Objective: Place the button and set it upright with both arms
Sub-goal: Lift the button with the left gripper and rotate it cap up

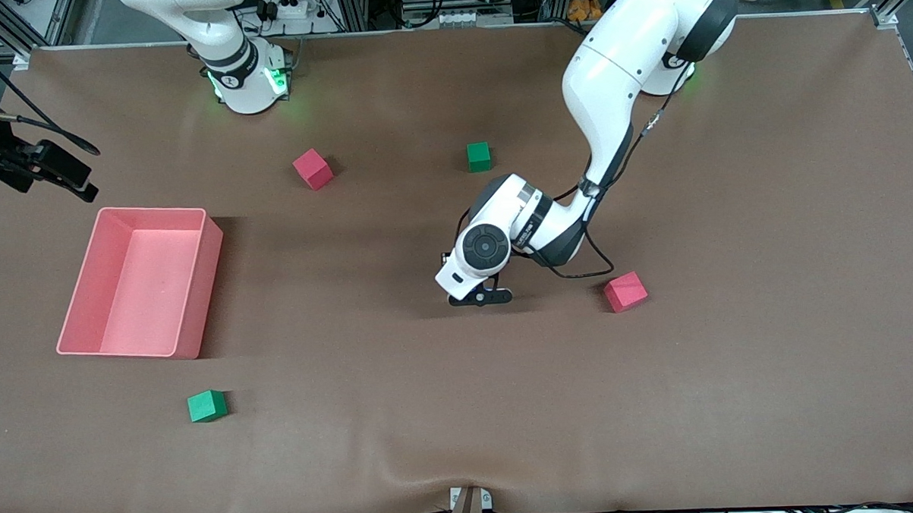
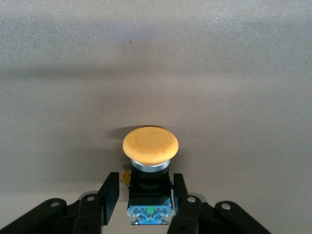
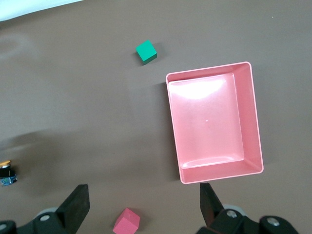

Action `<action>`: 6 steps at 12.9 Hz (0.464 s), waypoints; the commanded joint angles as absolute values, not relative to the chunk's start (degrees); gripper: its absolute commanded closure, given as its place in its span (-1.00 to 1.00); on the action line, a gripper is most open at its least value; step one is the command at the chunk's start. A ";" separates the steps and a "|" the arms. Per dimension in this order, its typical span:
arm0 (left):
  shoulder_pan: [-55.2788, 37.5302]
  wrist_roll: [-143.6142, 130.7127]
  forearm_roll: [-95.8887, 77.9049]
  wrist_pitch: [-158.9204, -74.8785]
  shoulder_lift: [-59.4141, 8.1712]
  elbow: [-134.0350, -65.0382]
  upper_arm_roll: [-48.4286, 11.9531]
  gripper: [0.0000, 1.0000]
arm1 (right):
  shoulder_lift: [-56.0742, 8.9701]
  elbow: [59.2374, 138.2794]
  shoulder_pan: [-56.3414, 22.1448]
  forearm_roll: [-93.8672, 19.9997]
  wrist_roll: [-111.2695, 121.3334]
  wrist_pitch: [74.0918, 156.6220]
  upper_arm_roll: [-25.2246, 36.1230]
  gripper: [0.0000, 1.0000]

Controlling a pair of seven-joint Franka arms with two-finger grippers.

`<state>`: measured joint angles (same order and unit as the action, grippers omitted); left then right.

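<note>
The button (image 2: 149,146) has a round orange cap, a black body and a bluish end. It sits low at the table between the fingers of my left gripper (image 2: 145,184), bluish end toward the wrist. The fingers (image 2: 110,187) stand on either side of its body with small gaps, so the gripper is open. In the front view the left gripper (image 1: 481,295) is down at the table's middle and the hand hides the button. My right gripper (image 3: 142,200) is wide open and empty, high over the table. The right wrist view catches the button (image 3: 5,171) at its edge.
A pink tray (image 1: 205,242) (image 3: 170,122) stands toward the right arm's end. Pink cubes (image 1: 313,169) (image 1: 625,291) and green cubes (image 1: 479,156) (image 1: 206,406) lie scattered. The right wrist view shows a green cube (image 3: 146,51) and a pink cube (image 3: 126,222).
</note>
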<state>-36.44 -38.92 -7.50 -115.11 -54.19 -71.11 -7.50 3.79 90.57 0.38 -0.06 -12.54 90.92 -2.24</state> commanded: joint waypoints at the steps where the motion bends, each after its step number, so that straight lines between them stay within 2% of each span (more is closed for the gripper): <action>1: -36.91 -39.11 -8.53 -114.70 -54.58 -70.31 -7.03 0.51 | 2.64 89.03 1.41 -0.97 -9.32 90.44 -1.76 -1.00; 2: -36.91 -39.11 -8.53 -114.70 -54.58 -70.31 -7.03 0.82 | 2.64 89.03 1.41 -1.14 -9.23 90.35 -1.76 -1.00; 3: -36.91 -39.29 -8.53 -114.70 -54.41 -70.31 -7.03 1.00 | 2.64 89.03 1.41 -1.14 -9.23 90.35 -1.76 -1.00; 6: -37.00 -41.48 -8.44 -115.05 -52.57 -69.96 -6.60 1.00 | 2.64 89.03 1.32 -1.14 -9.05 90.35 -1.76 -1.00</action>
<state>-36.46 -39.64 -7.60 -115.18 -54.14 -70.47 -7.49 3.37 90.55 0.42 -0.27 -10.06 90.93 -1.31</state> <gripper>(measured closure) 0.581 0.000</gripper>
